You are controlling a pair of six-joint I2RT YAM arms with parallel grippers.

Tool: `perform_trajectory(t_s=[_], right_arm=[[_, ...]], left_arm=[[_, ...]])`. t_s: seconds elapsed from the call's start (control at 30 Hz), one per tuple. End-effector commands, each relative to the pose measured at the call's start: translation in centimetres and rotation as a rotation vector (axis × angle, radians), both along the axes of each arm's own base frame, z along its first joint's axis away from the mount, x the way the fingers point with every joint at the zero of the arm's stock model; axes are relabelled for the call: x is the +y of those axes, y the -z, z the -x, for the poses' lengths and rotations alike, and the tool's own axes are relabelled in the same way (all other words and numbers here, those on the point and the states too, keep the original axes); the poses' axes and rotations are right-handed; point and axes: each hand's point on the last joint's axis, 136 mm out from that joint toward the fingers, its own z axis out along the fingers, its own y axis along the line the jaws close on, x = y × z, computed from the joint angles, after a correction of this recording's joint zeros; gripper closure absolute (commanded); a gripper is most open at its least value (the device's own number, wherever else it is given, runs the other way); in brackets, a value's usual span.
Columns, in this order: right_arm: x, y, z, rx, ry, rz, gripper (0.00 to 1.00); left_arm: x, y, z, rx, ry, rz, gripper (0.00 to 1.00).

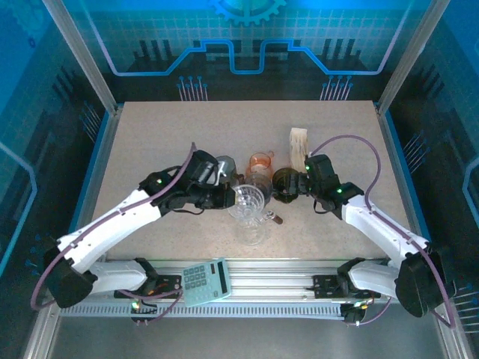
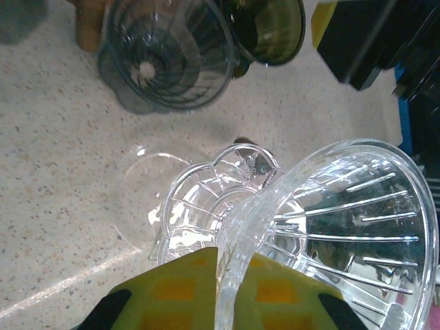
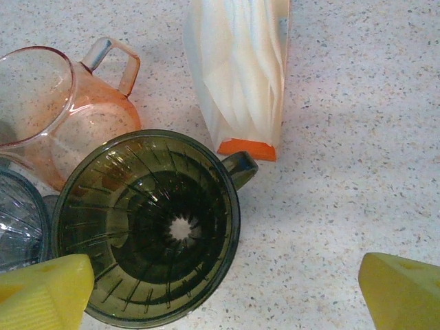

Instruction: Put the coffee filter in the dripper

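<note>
Speckled beige desk (image 1: 150, 149), blue-lit enclosure behind. Reference item: the green dripper (image 1: 284, 182), mid-desk.

Overhead view: the coffee filters (image 1: 299, 147), a pale stack, sit just behind the green dripper, untouched. An orange cup (image 1: 260, 161) is behind it to the left and a grey dripper (image 1: 224, 168) further left. The left claw (image 1: 224, 196) holds a clear dripper (image 1: 248, 200) just left of the green one. The right claw (image 1: 298, 187) hangs at the green dripper's right side.

Left wrist view: the left claw (image 2: 227, 289) is clamped on the tilted clear dripper (image 2: 344, 227), its rim pinched between yellow pads (image 2: 172, 295). Judgement: it is being carried to be set down on the glass beneath. A scalloped glass piece (image 2: 206, 199) lies beneath. The grey dripper (image 2: 165, 55) and green dripper (image 2: 268, 27) lie beyond.

Right wrist view: the right claw (image 3: 223, 289) is empty, its pads (image 3: 41, 292) spread wide over the green dripper (image 3: 148, 227). The coffee filters (image 3: 240, 69), in a sleeve with an orange end, lie just beyond it. Judgement: this claw is kept free to fetch a filter, and no filter is yet in any dripper.
</note>
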Motion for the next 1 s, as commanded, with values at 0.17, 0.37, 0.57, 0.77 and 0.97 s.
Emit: perform_trajectory(t_s=[0.17,0.37,0.57,0.77,0.97], right_arm=[[-0.9,-0.1,1.0,0.000,0.019,0.019,0.00],[-0.9,0.0,1.1,0.001,0.019,0.014,0.00],[-0.9,0.2,1.1,0.005,0.015,0.011,0.00],[-0.9,0.0,1.0,0.002,0.016,0.010,0.00],[-0.8,0.1,1.0,0.003,0.016,0.006,0.00]], left_arm=[[-1.2,1.0,0.5,0.015,0.059,-0.054,1.00],[-0.5,2.3,-0.2,-0.002,0.039,-0.123,1.00],[-0.7,2.9,-0.5,0.003,0.040,-0.136,1.00],[-0.9,3.2,-0.4,0.018,0.038,-0.125,1.00],[-1.1,3.4,-0.2,0.030,0.042,-0.111,0.87]])
